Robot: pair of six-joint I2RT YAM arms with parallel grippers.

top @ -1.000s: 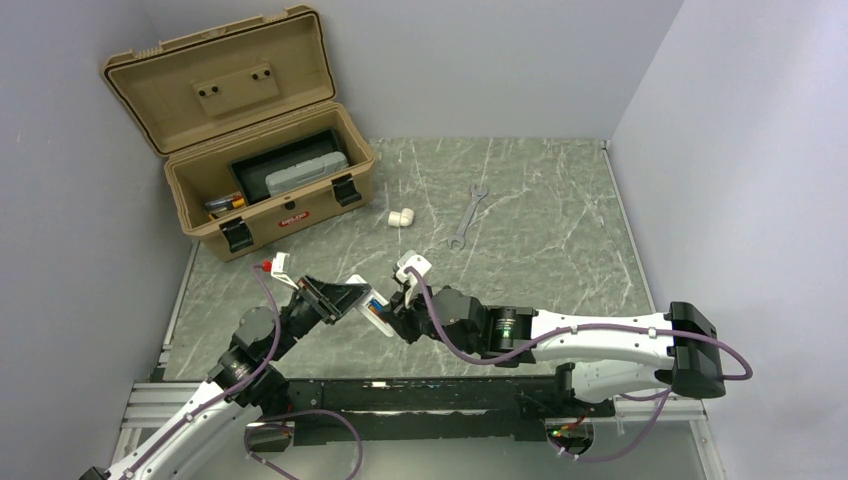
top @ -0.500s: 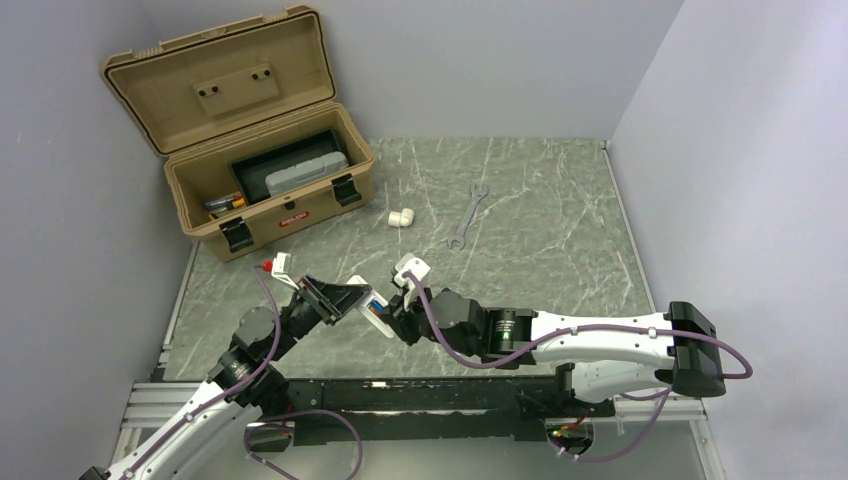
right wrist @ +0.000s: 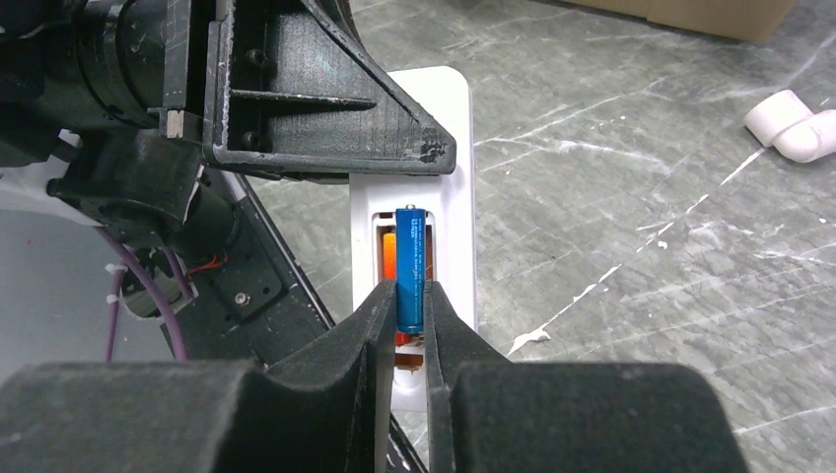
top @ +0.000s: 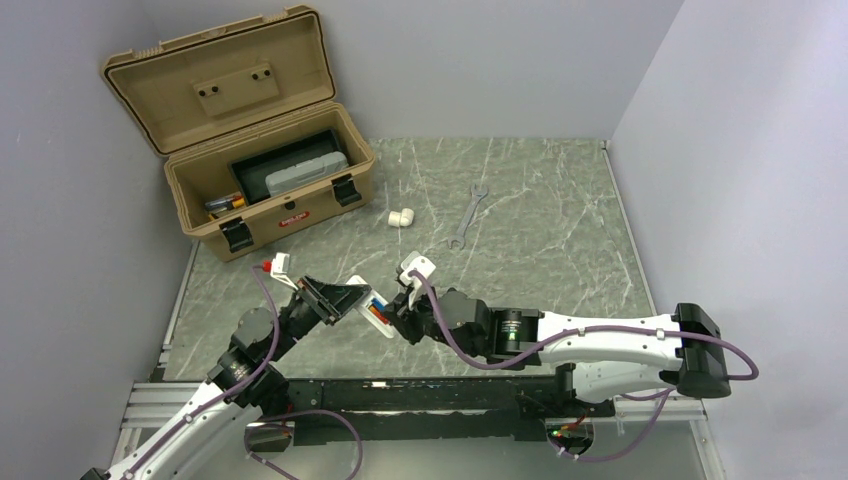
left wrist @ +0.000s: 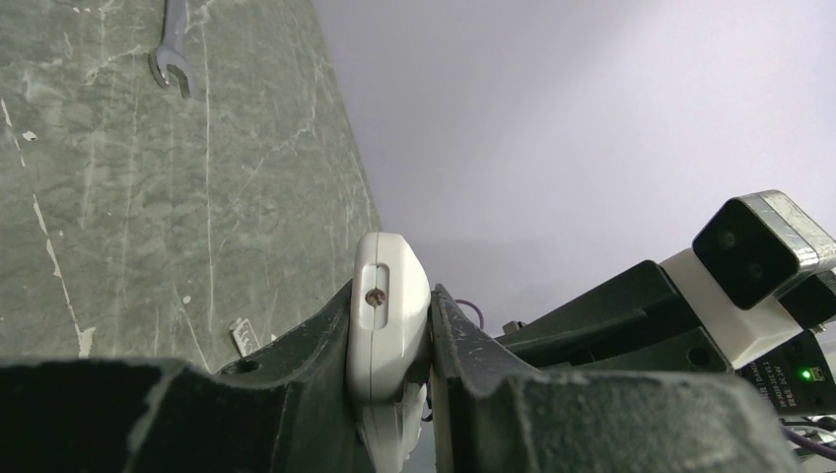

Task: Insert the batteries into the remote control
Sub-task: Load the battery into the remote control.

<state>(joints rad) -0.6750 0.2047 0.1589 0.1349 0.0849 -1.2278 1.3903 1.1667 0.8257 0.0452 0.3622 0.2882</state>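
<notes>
Left fingers [left wrist: 317,340] clamp the white remote control [right wrist: 455,118] above the desk [right wrist: 641,197] near its front edge, while right fingers [right wrist: 365,335] pinch a blue battery [right wrist: 410,258] over the open recess, an orange cell [right wrist: 388,258] lying inside.

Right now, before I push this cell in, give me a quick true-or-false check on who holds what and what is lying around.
1. The left end effector is shut on the remote control. True.
2. The right end effector is open and empty. False: it grips a blue battery over the remote control.
3. The battery recess holds nothing. False: an orange cell already lies in it.
4. The wrench lies on the table, apart from both arms. True.
5. The toolbox has its lid shut. False: the lid stands open.
</notes>
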